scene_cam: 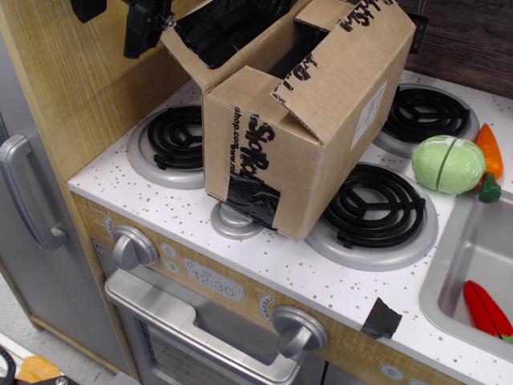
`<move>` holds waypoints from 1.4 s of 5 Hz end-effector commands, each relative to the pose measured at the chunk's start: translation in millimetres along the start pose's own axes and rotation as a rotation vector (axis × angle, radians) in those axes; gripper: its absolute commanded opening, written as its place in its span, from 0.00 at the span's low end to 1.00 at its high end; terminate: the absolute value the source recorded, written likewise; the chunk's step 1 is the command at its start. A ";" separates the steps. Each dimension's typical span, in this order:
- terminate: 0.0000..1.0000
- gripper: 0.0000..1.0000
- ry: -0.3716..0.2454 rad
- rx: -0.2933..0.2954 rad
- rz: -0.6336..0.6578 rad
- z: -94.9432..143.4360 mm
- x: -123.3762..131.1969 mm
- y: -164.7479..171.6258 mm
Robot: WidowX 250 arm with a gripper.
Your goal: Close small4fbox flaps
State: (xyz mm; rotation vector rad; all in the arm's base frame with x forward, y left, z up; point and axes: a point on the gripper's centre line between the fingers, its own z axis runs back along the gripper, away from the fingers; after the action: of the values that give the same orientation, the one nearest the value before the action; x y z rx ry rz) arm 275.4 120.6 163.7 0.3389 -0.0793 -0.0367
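The small4fbox (pixel 321 136) is a brown cardboard box with black lettering, black tape and a white label. It stands on the toy stove top between the burners. Its flaps are partly open: the left flap (pixel 224 36) leans outward showing a black inner face, the right flap (pixel 353 64) slopes over the opening, and a small front flap (pixel 292 84) is folded in. My gripper (pixel 116 20) is at the top left, two black fingers (pixel 143 28) apart, open and empty, just left of the left flap.
Black coil burners (pixel 178 138) (pixel 373 207) (pixel 423 112) surround the box. A green toy vegetable (pixel 447 164) and an orange carrot (pixel 487 152) lie at right. A sink (pixel 457 265) holds a red toy (pixel 485 309). A wooden wall (pixel 72 88) stands at left.
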 end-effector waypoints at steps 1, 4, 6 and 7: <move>0.00 1.00 -0.107 0.029 0.065 14.0 25.5 16.9; 0.00 1.00 -0.099 -0.123 0.100 22.9 27.4 -4.0; 0.00 1.00 -0.055 -0.237 0.099 39.5 23.6 -28.0; 0.00 1.00 -0.069 -0.273 0.082 45.4 20.3 -40.4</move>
State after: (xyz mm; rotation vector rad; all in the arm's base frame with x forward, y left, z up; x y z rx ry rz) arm 291.7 62.6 177.0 0.0380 -0.1115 0.0277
